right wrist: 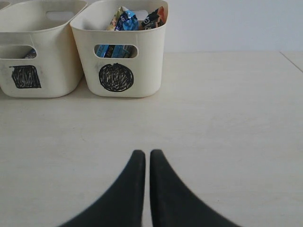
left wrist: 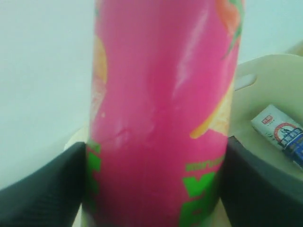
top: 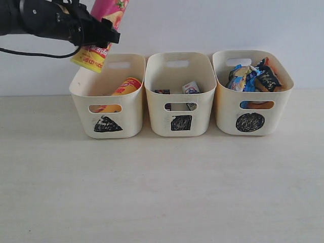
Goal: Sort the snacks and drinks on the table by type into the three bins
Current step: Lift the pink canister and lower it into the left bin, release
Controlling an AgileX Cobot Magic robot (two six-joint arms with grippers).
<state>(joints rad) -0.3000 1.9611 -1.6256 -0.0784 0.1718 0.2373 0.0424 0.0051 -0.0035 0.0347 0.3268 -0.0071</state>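
While the left tool [top: 101, 34] is gripping the pink chip tube [top: 109, 10] around its middle, the tube is hanging tilted over the triangle bin [top: 81, 93] — yellow end lowest — where the orange tube [top: 124, 87] is lying. Two cartons [top: 191, 87] are sitting in the square bin [top: 157, 101], and packets [top: 253, 78] are filling the circle bin [top: 225, 109]. The right tool [right wrist: 147, 189] is hovering over the counter [right wrist: 227, 118], its fingers nearly touching and holding nothing.

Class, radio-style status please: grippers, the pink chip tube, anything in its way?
Left gripper shut on pink-yellow tube, tilted above triangle bin. Right gripper shut, empty. Yellow-orange tube lies in that bin, below it.
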